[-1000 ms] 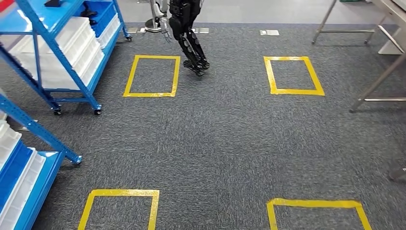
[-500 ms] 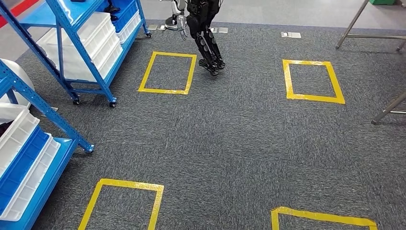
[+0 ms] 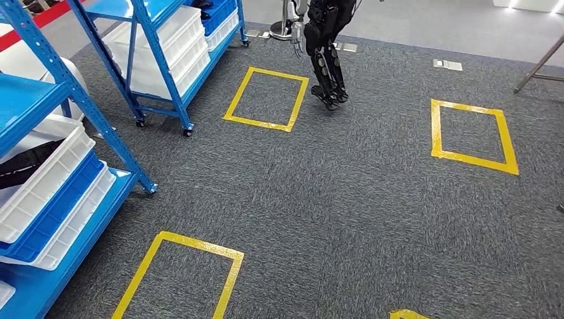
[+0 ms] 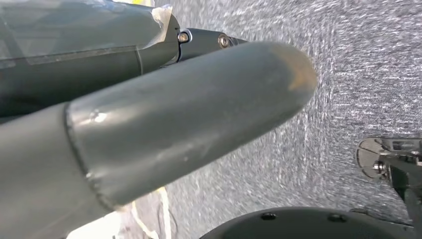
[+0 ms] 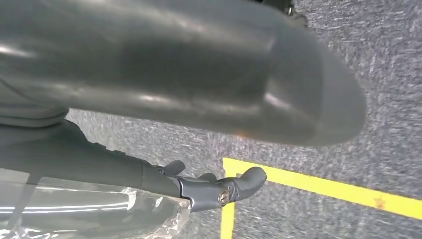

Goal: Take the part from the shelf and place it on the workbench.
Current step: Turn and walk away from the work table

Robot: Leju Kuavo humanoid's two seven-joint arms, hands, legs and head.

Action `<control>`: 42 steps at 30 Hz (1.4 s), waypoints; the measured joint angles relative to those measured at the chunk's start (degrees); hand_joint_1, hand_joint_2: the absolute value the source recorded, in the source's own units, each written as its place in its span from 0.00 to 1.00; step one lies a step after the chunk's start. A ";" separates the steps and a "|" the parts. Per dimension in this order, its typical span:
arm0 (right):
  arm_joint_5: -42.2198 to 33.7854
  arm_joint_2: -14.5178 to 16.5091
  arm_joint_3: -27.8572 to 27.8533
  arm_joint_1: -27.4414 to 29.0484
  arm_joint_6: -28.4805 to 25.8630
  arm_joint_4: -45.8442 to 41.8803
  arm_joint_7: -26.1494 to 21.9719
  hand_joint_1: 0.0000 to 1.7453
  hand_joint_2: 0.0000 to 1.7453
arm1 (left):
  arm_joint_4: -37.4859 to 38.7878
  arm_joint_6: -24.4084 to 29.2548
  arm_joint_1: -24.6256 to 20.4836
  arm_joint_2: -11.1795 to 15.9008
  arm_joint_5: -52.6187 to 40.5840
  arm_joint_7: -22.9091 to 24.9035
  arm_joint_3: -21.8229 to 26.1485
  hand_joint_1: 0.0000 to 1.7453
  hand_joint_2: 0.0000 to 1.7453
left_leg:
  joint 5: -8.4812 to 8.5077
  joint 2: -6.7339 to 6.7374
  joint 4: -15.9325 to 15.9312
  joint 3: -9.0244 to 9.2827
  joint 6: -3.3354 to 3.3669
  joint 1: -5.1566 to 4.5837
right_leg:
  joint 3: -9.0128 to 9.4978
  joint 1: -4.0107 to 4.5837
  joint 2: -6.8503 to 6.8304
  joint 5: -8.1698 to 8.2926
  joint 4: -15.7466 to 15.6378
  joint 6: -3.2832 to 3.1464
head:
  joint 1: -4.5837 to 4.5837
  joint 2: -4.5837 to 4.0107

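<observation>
Two blue steel shelves (image 3: 133,60) lie ahead and to the left of the hanging hands; no part is carried yet.

Both arms dangle over coarse grey carpet (image 3: 346,199), probably for walking. The left hand (image 4: 164,129) shows a smooth grey thumb and dark fingers extended, nothing in them; the right hand (image 5: 214,189) has its dark fingers slightly curled, holding nothing. White plastic bins (image 3: 46,179) sit on the near shelf; which holds the part I cannot tell. Yellow tape squares (image 3: 266,100) mark standing spots.

Head view: high, angled forward and down over grey carpet (image 3: 346,199). Both wrist views: close, aimed at the same carpet.
</observation>
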 joint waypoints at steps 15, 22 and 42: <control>-0.70 0.04 0.05 0.09 -0.23 0.04 -0.58 0.00 0.00 | 0.01 -0.15 0.13 0.06 -0.33 -0.37 -0.08 0.00 0.00 | -4.99 3.06 13.37 -6.98 -3.02 0.77 | 4.47 0.28 -2.96 4.00 -10.29 -2.84 | -0.35 0.00; -0.90 0.49 0.03 -0.05 -0.44 0.04 -1.05 0.00 0.00 | 0.01 -0.15 0.00 0.16 -0.42 -0.34 -0.16 0.00 0.00 | -0.60 4.81 0.62 -0.51 -1.07 -0.17 | 5.09 0.75 -4.58 3.45 -10.37 -1.64 | -0.29 0.00; -0.35 0.15 0.03 0.12 -0.11 0.13 -1.30 0.00 0.00 | 0.07 -0.21 -0.06 -0.27 -0.42 0.04 -0.17 0.00 0.00 | -8.10 2.51 15.27 -7.32 -3.36 0.48 | 4.45 0.04 -0.94 4.40 -10.62 -2.77 | -0.55 0.00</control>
